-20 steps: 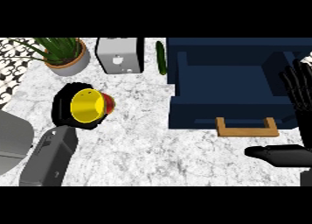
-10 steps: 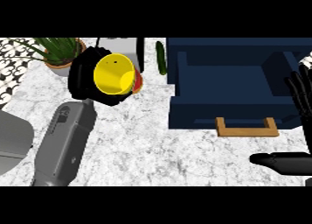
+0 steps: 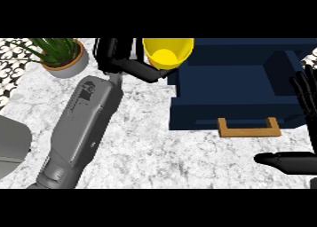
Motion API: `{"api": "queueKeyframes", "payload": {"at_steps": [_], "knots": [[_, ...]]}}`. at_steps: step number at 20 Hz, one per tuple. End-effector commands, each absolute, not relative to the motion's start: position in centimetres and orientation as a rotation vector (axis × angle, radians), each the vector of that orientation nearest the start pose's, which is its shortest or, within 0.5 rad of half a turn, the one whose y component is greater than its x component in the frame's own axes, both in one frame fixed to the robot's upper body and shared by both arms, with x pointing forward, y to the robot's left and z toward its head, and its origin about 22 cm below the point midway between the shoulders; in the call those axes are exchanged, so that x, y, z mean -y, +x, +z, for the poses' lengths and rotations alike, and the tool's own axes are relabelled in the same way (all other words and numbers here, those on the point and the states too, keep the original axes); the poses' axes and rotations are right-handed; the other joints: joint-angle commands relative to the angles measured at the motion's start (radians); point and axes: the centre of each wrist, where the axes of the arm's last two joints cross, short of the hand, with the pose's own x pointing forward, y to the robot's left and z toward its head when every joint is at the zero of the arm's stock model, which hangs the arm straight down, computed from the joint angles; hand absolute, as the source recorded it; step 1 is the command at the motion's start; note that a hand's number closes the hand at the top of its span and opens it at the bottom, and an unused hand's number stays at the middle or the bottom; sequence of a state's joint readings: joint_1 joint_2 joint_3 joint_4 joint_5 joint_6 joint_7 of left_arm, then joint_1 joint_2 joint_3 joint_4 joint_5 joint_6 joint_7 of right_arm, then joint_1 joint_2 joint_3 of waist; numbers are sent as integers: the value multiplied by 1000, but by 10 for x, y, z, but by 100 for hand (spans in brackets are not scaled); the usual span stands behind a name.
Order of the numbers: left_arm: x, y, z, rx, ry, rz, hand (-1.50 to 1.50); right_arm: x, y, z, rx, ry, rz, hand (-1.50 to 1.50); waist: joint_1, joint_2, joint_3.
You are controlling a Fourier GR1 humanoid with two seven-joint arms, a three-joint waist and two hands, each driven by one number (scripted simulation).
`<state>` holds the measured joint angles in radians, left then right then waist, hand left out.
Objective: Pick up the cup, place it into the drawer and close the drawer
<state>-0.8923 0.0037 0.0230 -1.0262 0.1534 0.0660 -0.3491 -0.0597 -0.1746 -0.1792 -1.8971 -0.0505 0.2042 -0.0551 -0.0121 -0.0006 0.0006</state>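
Observation:
In the head view my left hand (image 3: 124,60) is shut on the yellow cup (image 3: 166,52), which is tilted with its opening facing up toward the view. The cup hangs near the back left corner of the open navy drawer (image 3: 233,86), at its left wall. The drawer has a wooden handle (image 3: 249,128) on its front. My right hand (image 3: 311,106) rests open at the right edge, fingers up, thumb pointing left below it.
A potted plant (image 3: 59,55) stands at the back left of the marble counter (image 3: 141,150). A grey rounded object (image 3: 3,146) sits at the left edge. My left forearm (image 3: 79,128) crosses the counter's left half.
My left hand has carried the cup up off the counter and to the right, from the left middle to the drawer's back left corner. The right hand has stayed still.

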Motion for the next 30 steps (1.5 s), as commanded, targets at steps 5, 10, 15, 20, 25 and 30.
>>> {"api": "queueKeyframes", "payload": {"at_steps": [5, 10, 15, 20, 25, 30], "knots": [[-59, 425, 168, 2070, -269, -141, 150, 292, 233, 123, 1999, -68, 232, -150, -17, 4, 0], [-47, 434, 180, 1986, -314, -132, 150, 306, 241, 99, 2013, -77, 229, -150, -14, 6, 0], [-30, 434, 157, 1961, -200, -174, 150, 283, 237, 100, 2027, -35, 251, -150, -45, 11, 0], [-25, 425, 132, 1931, -194, -213, 150, 282, 235, 118, 2006, -44, 266, -150, -55, 8, 0], [-21, 424, 123, 1886, -113, -257, 150, 289, 251, 88, 2017, -22, 272, -150, -65, 17, 2], [-17, 421, 113, 1845, -46, -370, -150, 284, 247, 117, 2019, -27, 284, -150, -75, 17, 1]]}}
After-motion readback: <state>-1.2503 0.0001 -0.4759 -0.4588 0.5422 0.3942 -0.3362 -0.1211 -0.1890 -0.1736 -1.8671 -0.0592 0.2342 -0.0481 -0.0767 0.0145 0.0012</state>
